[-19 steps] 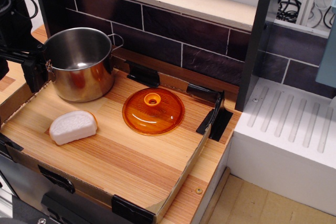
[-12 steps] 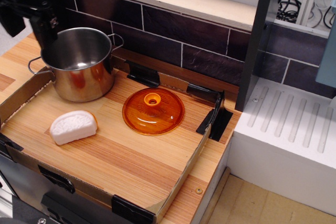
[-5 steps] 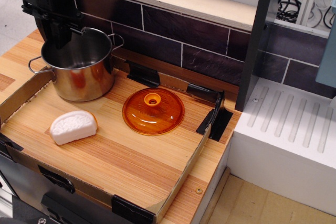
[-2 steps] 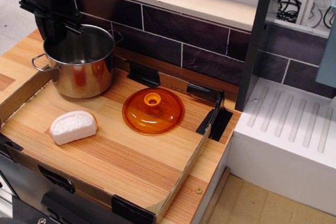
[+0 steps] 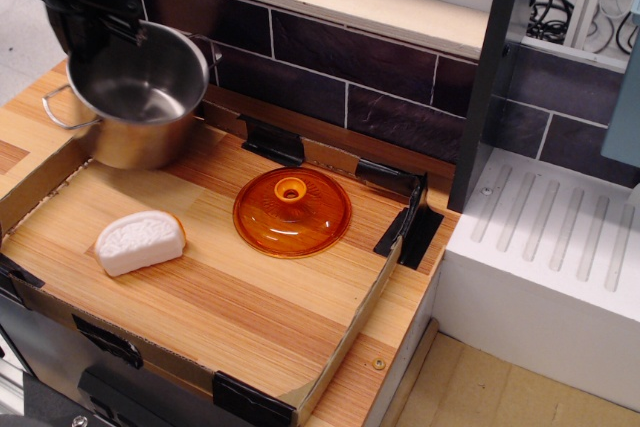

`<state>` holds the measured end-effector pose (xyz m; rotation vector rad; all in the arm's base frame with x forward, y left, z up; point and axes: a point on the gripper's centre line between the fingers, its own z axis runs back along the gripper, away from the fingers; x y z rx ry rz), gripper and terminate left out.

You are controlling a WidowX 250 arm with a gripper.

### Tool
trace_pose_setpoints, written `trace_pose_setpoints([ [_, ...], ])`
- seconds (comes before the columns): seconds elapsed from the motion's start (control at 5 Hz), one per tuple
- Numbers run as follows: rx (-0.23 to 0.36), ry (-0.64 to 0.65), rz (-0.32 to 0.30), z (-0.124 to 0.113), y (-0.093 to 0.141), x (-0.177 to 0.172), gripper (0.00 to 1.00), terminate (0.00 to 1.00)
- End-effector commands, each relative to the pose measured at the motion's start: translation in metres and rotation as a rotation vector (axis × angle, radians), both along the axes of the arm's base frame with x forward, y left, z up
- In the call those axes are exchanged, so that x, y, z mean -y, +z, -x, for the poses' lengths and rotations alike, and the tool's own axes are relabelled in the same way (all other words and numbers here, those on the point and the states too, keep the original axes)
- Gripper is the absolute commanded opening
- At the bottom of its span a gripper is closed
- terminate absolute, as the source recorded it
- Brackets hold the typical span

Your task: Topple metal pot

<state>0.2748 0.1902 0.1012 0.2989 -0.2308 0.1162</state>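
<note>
Wooden counter [image 5: 230, 297] carries, nearest the viewer and well below the pincer, a white bread-shaped piece [image 5: 139, 242]; beside it lies the orange lid [image 5: 291, 210]. Farther back, the metal pot [image 5: 135, 97] is tilted, mouth toward the viewer. The pincer [image 5: 98, 22] pinches its far rim.

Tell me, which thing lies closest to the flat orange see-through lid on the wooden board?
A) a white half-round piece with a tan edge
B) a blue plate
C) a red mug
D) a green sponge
A: the white half-round piece lies just left of the orange lid on the wooden board, apart from it; no mug, sponge or plate shows anywhere.
</note>
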Motion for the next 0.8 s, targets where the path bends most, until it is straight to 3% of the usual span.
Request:
trace_pose_setpoints([
  [0.0,0.219,0.023,-0.182,0.018,0.027,0.012,0.00,0.00],
  [0.2,0.320,0.005,-0.282,0.022,0.022,0.023,0.00,0.00],
  [0.4,0.395,-0.089,-0.339,0.022,0.014,0.034,0.00,0.00],
  [0.6,0.461,-0.157,-0.358,0.018,0.007,0.039,0.00,0.00],
])
